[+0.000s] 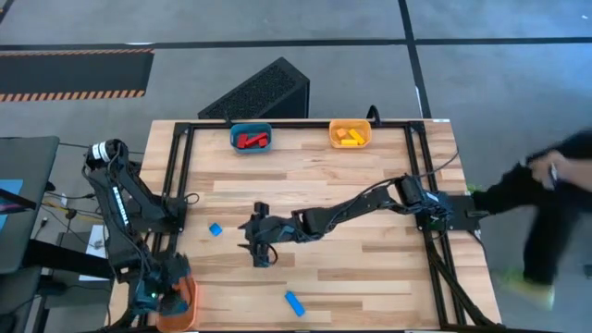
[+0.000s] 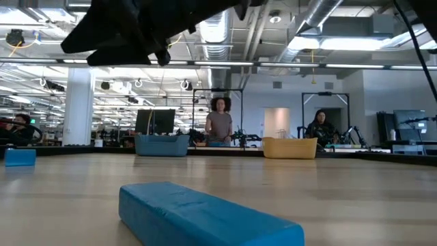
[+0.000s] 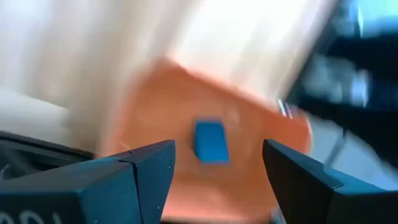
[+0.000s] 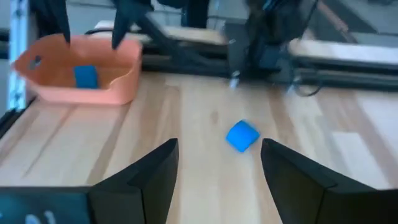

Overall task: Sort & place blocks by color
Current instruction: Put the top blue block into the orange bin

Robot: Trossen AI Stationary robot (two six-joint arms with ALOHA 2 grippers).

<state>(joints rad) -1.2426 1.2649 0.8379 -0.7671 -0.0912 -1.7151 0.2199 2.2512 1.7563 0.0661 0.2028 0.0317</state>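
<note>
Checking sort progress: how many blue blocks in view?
3. One in the orange bin under the left gripper; a cube on the table's left; a bar at the near edge. The left arm hides part of that bin, so more may be there.

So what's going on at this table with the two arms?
Two robot arms are sorting blocks by color. The left tool hangs open over the orange bin at the table's near left corner, with a blue block lying in the bin below it. The right tool, also open, faces a blue cube on the table. A blue bar still waits. Red and yellow blocks sit in the two far bins.
</note>
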